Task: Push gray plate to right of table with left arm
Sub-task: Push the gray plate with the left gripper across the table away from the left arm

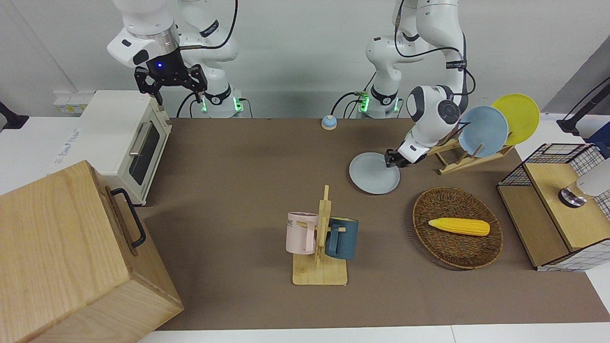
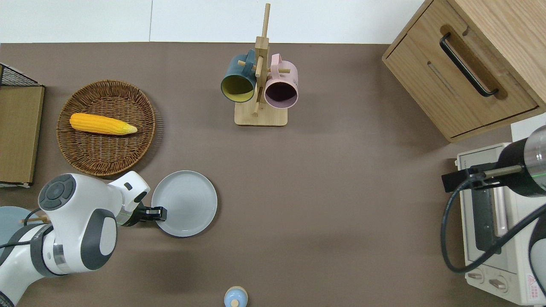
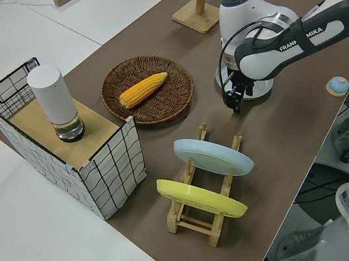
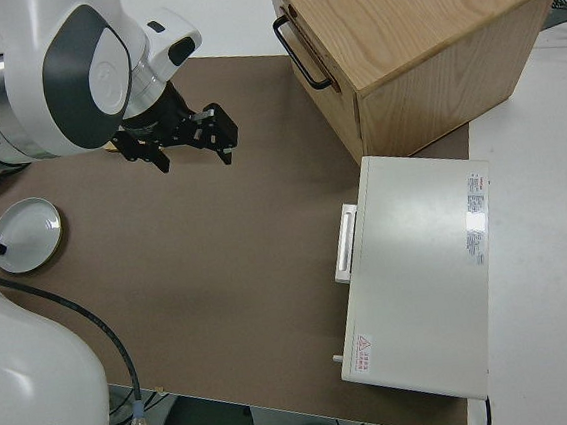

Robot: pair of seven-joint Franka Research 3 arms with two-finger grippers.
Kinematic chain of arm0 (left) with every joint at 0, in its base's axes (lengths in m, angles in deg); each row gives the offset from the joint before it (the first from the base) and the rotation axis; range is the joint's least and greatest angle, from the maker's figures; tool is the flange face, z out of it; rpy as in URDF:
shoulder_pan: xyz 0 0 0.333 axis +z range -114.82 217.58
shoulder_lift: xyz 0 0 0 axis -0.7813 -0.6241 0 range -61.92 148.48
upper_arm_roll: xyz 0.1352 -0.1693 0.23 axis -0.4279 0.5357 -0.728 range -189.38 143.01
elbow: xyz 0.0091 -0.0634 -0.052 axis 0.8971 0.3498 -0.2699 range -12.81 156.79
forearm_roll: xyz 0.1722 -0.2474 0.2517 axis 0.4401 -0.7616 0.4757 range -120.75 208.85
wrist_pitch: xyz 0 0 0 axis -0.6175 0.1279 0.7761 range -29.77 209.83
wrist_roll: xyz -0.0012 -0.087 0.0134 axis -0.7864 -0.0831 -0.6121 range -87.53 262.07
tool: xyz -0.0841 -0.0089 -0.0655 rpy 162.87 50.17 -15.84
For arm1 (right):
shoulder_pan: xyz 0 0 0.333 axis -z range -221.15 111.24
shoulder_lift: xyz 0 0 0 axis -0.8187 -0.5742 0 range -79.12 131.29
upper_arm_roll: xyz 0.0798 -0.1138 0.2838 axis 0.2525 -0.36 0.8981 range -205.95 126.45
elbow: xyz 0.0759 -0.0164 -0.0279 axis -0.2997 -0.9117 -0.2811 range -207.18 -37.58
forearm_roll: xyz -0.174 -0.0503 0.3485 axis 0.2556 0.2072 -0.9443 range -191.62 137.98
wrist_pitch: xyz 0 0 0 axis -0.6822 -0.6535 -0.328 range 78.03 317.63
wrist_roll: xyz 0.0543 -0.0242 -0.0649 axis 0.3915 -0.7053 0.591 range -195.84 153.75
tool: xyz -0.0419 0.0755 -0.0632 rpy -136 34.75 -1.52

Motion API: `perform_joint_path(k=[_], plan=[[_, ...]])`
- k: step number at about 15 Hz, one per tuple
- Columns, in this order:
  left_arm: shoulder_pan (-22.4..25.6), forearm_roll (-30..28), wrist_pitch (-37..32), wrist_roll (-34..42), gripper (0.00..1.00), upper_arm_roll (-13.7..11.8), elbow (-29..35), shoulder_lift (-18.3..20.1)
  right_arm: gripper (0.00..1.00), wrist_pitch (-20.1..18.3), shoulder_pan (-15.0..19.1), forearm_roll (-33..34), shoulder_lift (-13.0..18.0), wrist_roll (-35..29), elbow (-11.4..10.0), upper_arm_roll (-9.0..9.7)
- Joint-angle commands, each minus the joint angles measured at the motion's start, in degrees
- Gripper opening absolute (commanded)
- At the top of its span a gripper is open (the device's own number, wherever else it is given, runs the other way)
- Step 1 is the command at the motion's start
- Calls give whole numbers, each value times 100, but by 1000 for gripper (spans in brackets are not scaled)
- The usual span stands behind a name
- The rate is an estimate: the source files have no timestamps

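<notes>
Black left gripper (image 2: pixel 158 212) meets the gray plate (image 2: pixel 187 200) rim; finger spacing indiscernible. Right arm parked, fingers spread.

Both arms are glossy white jointed shells with dark gray round joint caps, black cables looped alongside, black lettering on the left arm (image 3: pixel 293 37), green-lit bases, and black pincers.
</notes>
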Motion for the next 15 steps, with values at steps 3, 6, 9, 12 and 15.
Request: perform_joint_path(k=[3,6,9,12,15], plan=[[-76,-801,303,58,0,80,-18,-180,996,-68,46,3,60,43,-23,30],[-76,-872,303,-3,0,431,-62,-198,996,-68,46,3,68,43,-23,30],[-76,-872,303,-624,0,1167,-62,-198,996,-68,46,-5,68,43,-23,30],[-76,-881,504,-1458,0,1861,-71,-198,996,-68,46,3,60,43,-23,30],[-76,-872,812,-2480,0,2601,-167,-259,996,-68,46,3,60,43,-23,30]])
